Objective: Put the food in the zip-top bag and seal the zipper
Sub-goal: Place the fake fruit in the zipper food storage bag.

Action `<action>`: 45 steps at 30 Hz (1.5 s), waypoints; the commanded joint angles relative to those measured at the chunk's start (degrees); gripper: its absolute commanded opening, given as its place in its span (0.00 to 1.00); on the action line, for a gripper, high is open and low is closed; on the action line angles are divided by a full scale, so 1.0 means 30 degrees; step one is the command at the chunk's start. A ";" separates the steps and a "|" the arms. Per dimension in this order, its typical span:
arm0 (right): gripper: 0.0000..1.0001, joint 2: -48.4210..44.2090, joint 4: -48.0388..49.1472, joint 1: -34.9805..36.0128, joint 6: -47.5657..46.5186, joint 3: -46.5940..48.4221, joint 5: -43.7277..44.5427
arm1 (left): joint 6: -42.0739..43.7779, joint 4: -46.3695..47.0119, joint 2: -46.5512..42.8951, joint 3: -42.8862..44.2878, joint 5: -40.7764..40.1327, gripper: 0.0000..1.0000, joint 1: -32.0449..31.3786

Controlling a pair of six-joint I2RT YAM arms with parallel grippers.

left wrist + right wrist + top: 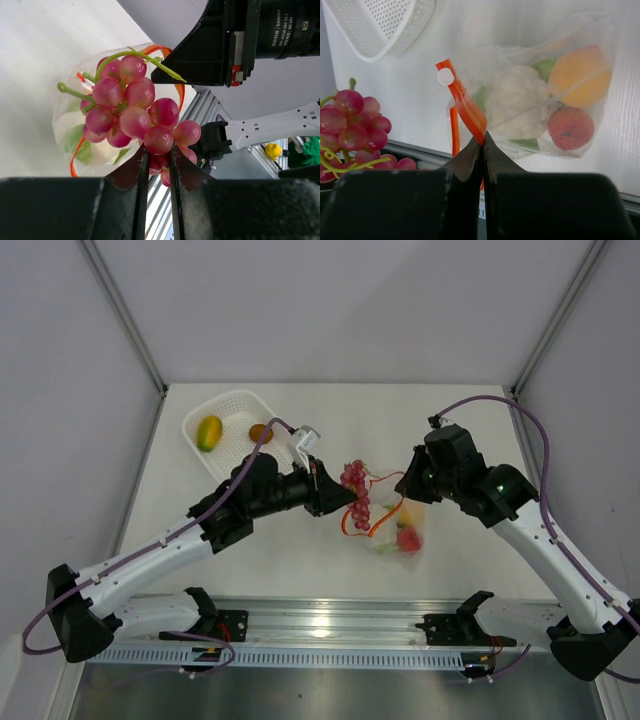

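Right wrist view: food (512, 102) is shown inside the bag (490, 57) on the table (410, 90), the zipper (465, 107) clamped by the right pincer (481, 142). In the left wrist view the grape cluster (132, 112) is seen clamped by the left pincer (157, 152) at the bag's mouth, its long axis in line with the pincer, stem end pointed away.

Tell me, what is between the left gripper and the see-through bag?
The red grape cluster, pinched in the left gripper, sits right in front of the zip-top bag. The left wrist view shows it best.
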 commanded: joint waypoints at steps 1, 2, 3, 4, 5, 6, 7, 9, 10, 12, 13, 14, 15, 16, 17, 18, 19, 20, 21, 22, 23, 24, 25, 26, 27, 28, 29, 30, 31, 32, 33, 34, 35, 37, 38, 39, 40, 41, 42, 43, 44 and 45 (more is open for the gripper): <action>0.00 -0.0535 0.1635 -0.0100 0.0556 0.0027 -0.1390 | 0.1156 0.0727 0.0703 0.1805 -0.2281 0.21 -0.0705; 0.00 -0.0594 0.1665 -0.0100 0.0585 -0.0031 -0.1479 | 0.1157 0.0232 0.0996 0.1957 -0.1993 0.22 -0.0735; 0.00 -0.0595 0.1694 -0.0100 0.0586 -0.0003 -0.1596 | 0.1157 0.0285 0.1260 0.2133 -0.1729 0.22 -0.0735; 0.00 -0.0624 0.1694 -0.0100 0.0615 -0.0002 -0.1568 | 0.1128 0.0372 0.1639 0.2134 -0.1495 0.22 -0.0793; 0.00 -0.0653 0.1636 -0.0100 0.0615 -0.0002 -0.1480 | 0.1099 0.0547 0.1759 0.2134 -0.0970 0.22 -0.0852; 0.00 -0.0682 0.1520 -0.0129 0.0557 0.0027 -0.1451 | 0.1069 0.0578 0.1905 0.2105 -0.0820 0.22 -0.0910; 0.00 -0.0653 0.1461 -0.0158 0.0498 0.0027 -0.1392 | 0.1069 0.0636 0.1965 0.2076 -0.0761 0.22 -0.0969; 0.00 -0.0711 0.1489 -0.0246 0.0498 0.0027 -0.1450 | 0.1098 0.0666 0.2053 0.1813 -0.0847 0.23 -0.1174; 0.00 -0.0741 0.1576 -0.0246 0.0498 -0.0002 -0.1537 | 0.1127 0.0637 0.2082 0.1725 -0.0993 0.23 -0.1233; 0.00 -0.0683 0.1664 -0.0246 0.0556 -0.0032 -0.1801 | 0.1186 0.0608 0.2141 0.1724 -0.1314 0.23 -0.1350; 0.00 -0.0682 0.1723 -0.0246 0.0556 -0.0032 -0.1831 | 0.1244 0.0521 0.2170 0.1811 -0.1404 0.23 -0.1379; 0.00 -0.0711 0.1782 -0.0246 0.0585 -0.0003 -0.2034 | 0.1332 0.0375 0.2257 0.1928 -0.1578 0.24 -0.1467; 0.00 -0.0741 0.1811 -0.0246 0.0586 -0.0031 -0.2384 | 0.1478 0.0025 0.2287 0.2132 -0.1870 0.24 -0.1497; 0.00 -0.0770 0.1812 -0.0246 0.0557 -0.0003 -0.2388 | 0.1653 -0.0094 0.2317 0.2424 -0.1931 0.24 -0.1497; 0.00 -0.0770 0.1812 -0.0246 0.0498 -0.0002 -0.2417 | 0.1771 -0.0154 0.2375 0.2514 -0.1845 0.24 -0.1526; 0.00 -0.0770 0.1812 -0.0246 0.0469 -0.0002 -0.2446 | 0.2004 -0.0270 0.2521 0.2950 -0.1815 0.24 -0.1526; 0.00 -0.0799 0.1812 -0.0246 0.0440 0.0027 -0.2475 | 0.2064 -0.0416 0.2638 0.3100 -0.1467 0.25 -0.1526; 0.00 -0.0829 0.1841 -0.0246 0.0410 -0.0002 -0.2476 | 0.2152 -0.0563 0.2813 0.3304 -0.1115 0.26 -0.1526; 0.00 -0.0858 0.1928 -0.0246 0.0439 -0.0031 -0.2534 | 0.2153 -0.0767 0.3395 0.3683 -0.0676 0.26 -0.1526; 0.00 -0.0887 0.1958 -0.0246 0.0410 -0.0032 -0.2534 | 0.2124 -0.1262 0.3720 0.4180 0.0314 0.26 -0.1526; 0.00 -0.0888 0.1958 -0.0246 0.0410 -0.0061 -0.2534 | 0.2008 -0.1470 0.4071 0.4330 0.0701 0.27 -0.1555; 0.00 -0.0888 0.1987 -0.0246 0.0381 -0.0061 -0.2476 | 0.1862 -0.1559 0.4510 0.4448 0.1053 0.28 -0.1585; 0.00 -0.0830 0.1958 -0.0275 0.0323 -0.0061 -0.2447 | 0.1715 -0.1792 0.4630 0.4391 0.1521 0.29 -0.1643; 0.00 -0.0858 0.1900 -0.0276 0.0322 -0.0061 -0.2417 | 0.1482 -0.1824 0.4776 0.4216 0.1815 0.30 -0.1643; 0.00 -0.0858 0.1871 -0.0247 0.0264 -0.0061 -0.2388 | 0.1421 -0.1795 0.4865 0.4099 0.2195 0.30 -0.1643; 0.00 -0.0887 0.1812 -0.0246 0.0234 -0.0061 -0.2272 | 0.1334 -0.1708 0.4982 0.3720 0.2866 0.30 -0.1672; 0.00 -0.0917 0.1725 -0.0246 0.0205 -0.0090 -0.2242 | 0.1275 -0.1678 0.4983 0.3600 0.3134 0.30 -0.1702; 0.00 -0.0888 0.1695 -0.0246 0.0118 -0.0061 -0.2212 | 0.1274 -0.1678 0.4983 0.3541 0.3369 0.30 -0.1702; 0.00 -0.0917 0.1665 -0.0246 0.0059 -0.0061 -0.2212 | 0.1216 -0.1765 0.5070 0.3483 0.3603 0.30 -0.1702; 0.00 -0.0917 0.1636 -0.0246 0.0029 -0.0061 -0.2212 | 0.1245 -0.2201 0.5129 0.3540 0.3808 0.30 -0.1702; 0.00 -0.0946 0.1665 -0.0275 0.0029 -0.0061 -0.2241 | 0.1216 -0.2437 0.5187 0.3541 0.3868 0.30 -0.1702; 0.00 -0.0975 0.1665 -0.0276 0.0000 -0.0090 -0.2270 | 0.1244 -0.2729 0.5449 0.3831 0.3927 0.30 -0.1702; 0.00 -0.1004 0.1694 -0.0247 0.0000 -0.0090 -0.2271 | 0.1332 -0.3051 0.5655 0.4008 0.4073 0.30 -0.1702; 0.00 -0.1034 0.1782 -0.0276 0.0058 -0.0061 -0.2387 | 0.1420 -0.3930 0.6094 0.4565 0.3957 0.29 -0.1702; 0.00 -0.1034 0.1869 -0.0276 0.0087 -0.0061 -0.2562 | 0.1479 -0.4136 0.6560 0.4711 0.3899 0.30 -0.1702; 0.00 -0.1063 0.1928 -0.0276 0.0088 -0.0032 -0.2651 | 0.1566 -0.4719 0.6884 0.5380 0.3927 0.30 -0.1702; 0.00 -0.1063 0.1987 -0.0247 0.0175 -0.0032 -0.2767 | 0.1654 -0.5072 0.7206 0.5647 0.3899 0.30 -0.1702; 0.00 -0.1092 0.2074 -0.0275 0.0176 -0.0032 -0.2856 | 0.1771 -0.5308 0.7819 0.5882 0.3985 0.30 -0.1702; 0.00 -0.1151 0.2104 -0.0276 0.0205 -0.0032 -0.3031 | 0.1888 -0.5542 0.8144 0.6697 0.4073 0.30 -0.1702; 0.00 -0.1151 0.2105 -0.0247 0.0205 -0.0003 -0.3032 | 0.2034 -0.6328 0.8466 0.6995 0.3958 0.30 -0.1702; 0.00 -0.1209 0.2076 -0.0275 0.0234 -0.0002 -0.3061 | 0.2152 -0.6481 0.8730 0.7172 0.3899 0.30 -0.1702; 0.00 -0.1239 0.2075 -0.0276 0.0234 0.0027 -0.3091 | 0.2211 -0.6511 0.9110 0.7464 0.3956 0.30 -0.1702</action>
